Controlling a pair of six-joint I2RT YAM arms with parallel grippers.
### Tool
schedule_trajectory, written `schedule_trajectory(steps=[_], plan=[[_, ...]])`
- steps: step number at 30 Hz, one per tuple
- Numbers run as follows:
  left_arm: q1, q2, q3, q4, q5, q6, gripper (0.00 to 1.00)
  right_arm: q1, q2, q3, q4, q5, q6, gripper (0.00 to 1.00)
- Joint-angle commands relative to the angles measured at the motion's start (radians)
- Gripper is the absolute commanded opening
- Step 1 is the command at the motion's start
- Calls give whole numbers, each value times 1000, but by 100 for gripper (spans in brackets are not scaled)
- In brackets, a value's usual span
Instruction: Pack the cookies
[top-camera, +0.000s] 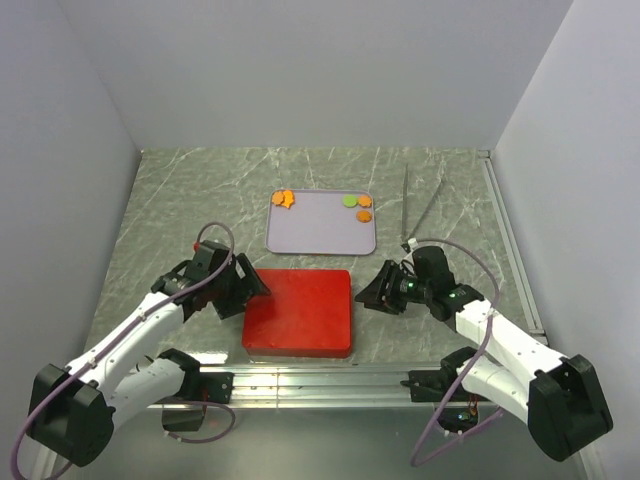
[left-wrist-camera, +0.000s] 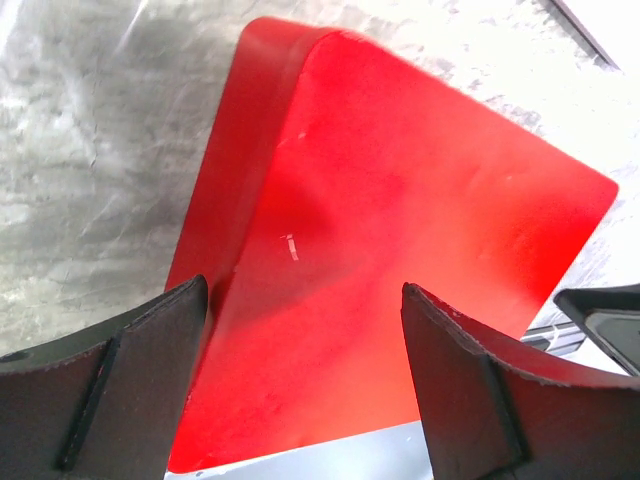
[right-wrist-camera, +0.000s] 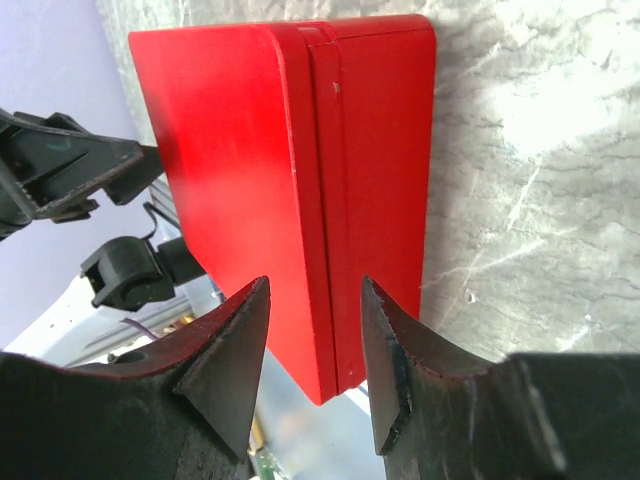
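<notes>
Flanking the closed red box (top-camera: 300, 312), L gripper (top-camera: 254, 286) and R gripper (top-camera: 371, 297) sit w/ fingers spread, grasping nothing. The cookies (top-camera: 357, 204) lie on the grey tray (top-camera: 320, 235) beyond the box: orange pcs at its far-left corner, one green + two orange at far-right.

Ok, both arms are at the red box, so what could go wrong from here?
1. The right gripper, open, straddles the side seam of the closed red box; shutting there may clamp lid and base together instead of opening it.
2. The left gripper is open at the opposite edge; uneven pushes could slide the box toward the tray and scatter the cookies.
</notes>
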Motion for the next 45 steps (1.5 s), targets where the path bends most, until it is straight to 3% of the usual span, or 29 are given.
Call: schedule_trajectory(steps=[1,13,23,29,40,45], plan=[[-12,20,63,-6,-31,47,84,-18,15,-27,108,-41,31,49],[-95,99,158,-70,-94,59,83,-27,86,-57,259,-98,88,52],[-184,165,244,-115,-166,48,83,-29,83,-47,240,-92,66,54],[-201,194,215,-70,-148,41,84,-27,81,-41,224,-95,46,54],[-204,203,209,-53,-148,36,84,-27,-28,97,-42,53,-98,54],[-212,221,220,-52,-151,34,84,-26,-37,111,37,-51,-95,53]])
